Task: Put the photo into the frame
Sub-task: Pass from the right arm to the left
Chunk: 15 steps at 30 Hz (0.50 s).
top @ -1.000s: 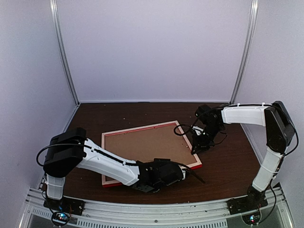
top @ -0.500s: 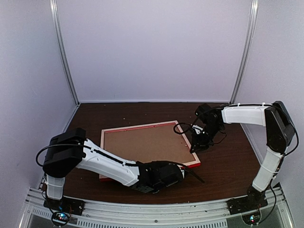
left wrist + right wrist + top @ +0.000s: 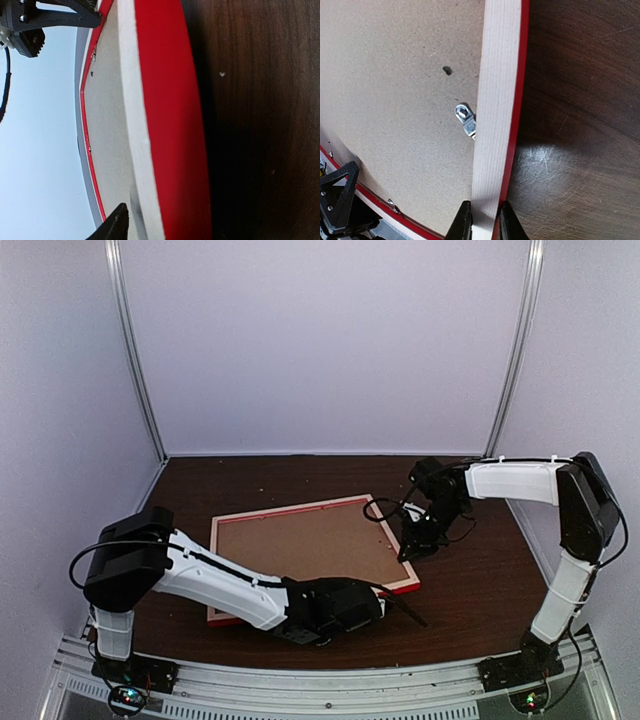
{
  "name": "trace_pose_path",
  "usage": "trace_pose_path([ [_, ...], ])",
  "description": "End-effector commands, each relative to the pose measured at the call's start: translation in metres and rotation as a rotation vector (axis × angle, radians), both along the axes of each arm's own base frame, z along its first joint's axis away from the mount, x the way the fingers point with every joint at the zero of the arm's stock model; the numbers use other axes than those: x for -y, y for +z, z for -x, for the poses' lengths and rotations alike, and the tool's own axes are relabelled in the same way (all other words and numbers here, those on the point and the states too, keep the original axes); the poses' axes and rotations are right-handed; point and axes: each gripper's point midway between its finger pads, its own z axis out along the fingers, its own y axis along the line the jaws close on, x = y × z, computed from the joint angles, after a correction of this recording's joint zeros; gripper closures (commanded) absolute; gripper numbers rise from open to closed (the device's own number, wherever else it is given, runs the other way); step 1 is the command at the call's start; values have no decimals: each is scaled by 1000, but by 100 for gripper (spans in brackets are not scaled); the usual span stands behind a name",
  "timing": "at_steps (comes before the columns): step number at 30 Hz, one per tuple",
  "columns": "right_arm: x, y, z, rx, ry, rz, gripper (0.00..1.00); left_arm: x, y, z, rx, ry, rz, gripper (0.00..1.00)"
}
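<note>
Frame (image 3: pixel 490 100) pinched by its pale right-hand rail between the two fingers (image 3: pixel 462 222) of the right pincer (image 3: pixel 484 220), clamped across the wood near a small metal tab (image 3: pixel 465 117). Left pincer (image 3: pixel 403 611) low at the near right corner, one finger (image 3: pixel 117 225) just beside the near rail, its fingers about half open. Outward from both: frame flat and back-up on the worktop (image 3: pixel 480 580), long axis left to right, brown backing board (image 3: pixel 300 545) filling it, photo nowhere in sight and likely under that board; right arm holding, left nearer the front edge for any lifting.
</note>
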Motion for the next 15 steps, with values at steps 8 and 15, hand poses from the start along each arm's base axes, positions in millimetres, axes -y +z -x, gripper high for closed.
trace_pose_path([
  [8, -21, 12, -8, 14, 42, -83, 99, -4, 18, -1, -12, 25, 67, 48],
  [15, -21, 13, -9, 12, 43, -82, 99, -6, 16, 0, -6, 26, 55, 49],
])
